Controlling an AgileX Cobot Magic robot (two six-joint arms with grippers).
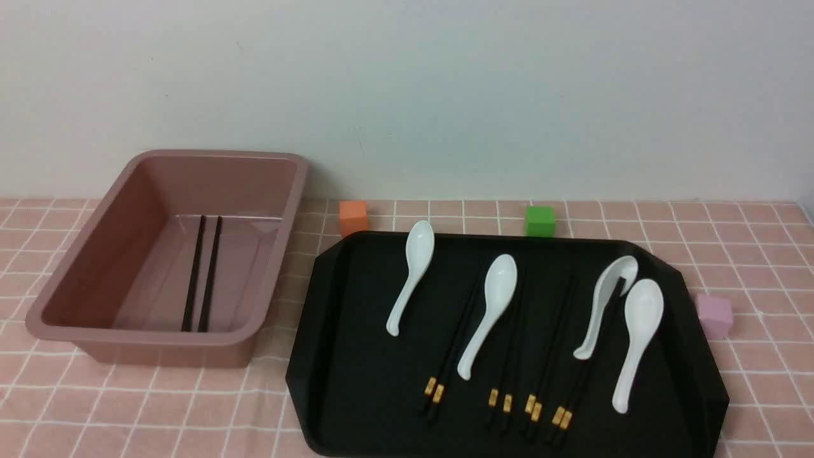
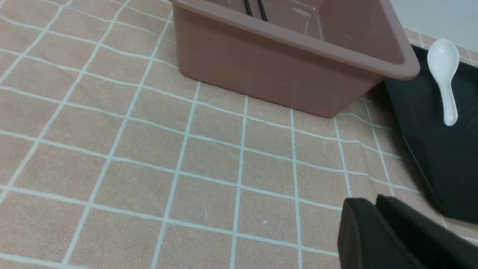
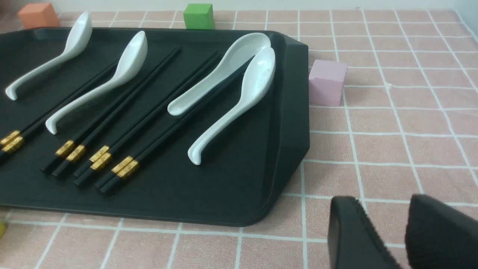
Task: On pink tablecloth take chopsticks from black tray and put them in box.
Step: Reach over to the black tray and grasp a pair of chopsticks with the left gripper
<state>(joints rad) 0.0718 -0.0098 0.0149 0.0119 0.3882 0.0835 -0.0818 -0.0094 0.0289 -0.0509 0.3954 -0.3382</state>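
**Q:** Where are the chopsticks?

**A:** Four pairs of chopsticks (image 1: 434, 389) lie on the black tray (image 1: 356, 356). Their gold bands point toward the tray's near edge and their thin ends run toward its far edge. Four white spoons (image 1: 410, 273) lie among them, and the pair nearest the tray's right edge runs up between two of those spoons. A fifth pair (image 1: 202, 273) lies flat on the floor of the box (image 1: 159, 346). The box stands just left of the tray on the pink tablecloth (image 1: 763, 254). Box and tray do not touch.

**Q:** And your pincers?

**A:** My left pincer (image 2: 373, 200) hangs over the cloth off the tray's near left corner. Its fingers are pressed together with nothing between them. My right pincer (image 3: 386, 203) hangs off the tray's near right corner. Its fingers are parted by a modest gap and hold nothing; only the cloth's grid shows through.

**Q:** Anything else around the tray?

**A:** Three small blocks, and something yellow off its near edge. The orange cube (image 1: 353, 218) sits close behind the tray's far left corner. The green cube (image 1: 540, 221) is behind its far edge. The pale pink cube (image 1: 713, 315) is just off its right edge.
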